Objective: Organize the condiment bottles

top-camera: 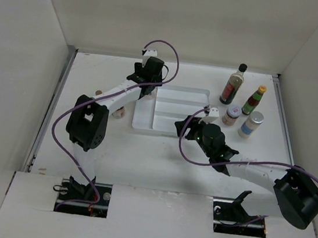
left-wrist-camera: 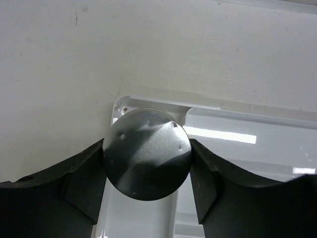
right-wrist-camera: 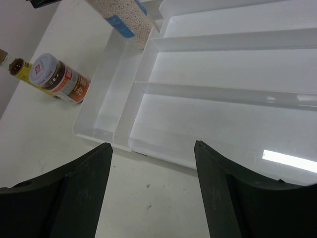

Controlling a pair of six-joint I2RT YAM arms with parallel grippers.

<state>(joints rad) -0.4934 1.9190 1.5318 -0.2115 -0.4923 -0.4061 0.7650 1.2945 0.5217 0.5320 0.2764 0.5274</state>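
Far L on the counter (top-camera: 141,163), outside the white tray (top-camera: 179,98): tiny brown bottle (right-wrist-camera: 15,67) and, just beside it, a short red-labelled jar (right-wrist-camera: 58,79). Both are near the tray's L wall, neither in it. Next, L hand (left-wrist-camera: 147,148): pinching a silver-capped shaker (left-wrist-camera: 146,166) just under its cap, one finger each side. Wrist view looks straight down on the cap, so the shaker's long axis reads as upright, w/ the tray's far-L corner directly beneath. That puts it over the far end of the narrow L compartment, the one running near-to-far. R wrist view shows the shaker's body low at that corner, but can't tell if its base touches the floor. The relation that matters, I'd judge: slot is straight below the hand, so no sideways shift needed, just lower and let go. R hand (right-wrist-camera: 152,148): fingers spread, nothing btw. them, at the tray's near edge. Further R, apart from the tray: tall dark bottle (top-camera: 232,84), green bottle (top-camera: 254,100), second jar (top-camera: 233,114), second shaker (top-camera: 251,124), clustered upright. These lie R of and beyond the R hand, nearer it than the L arm, so probably its job.
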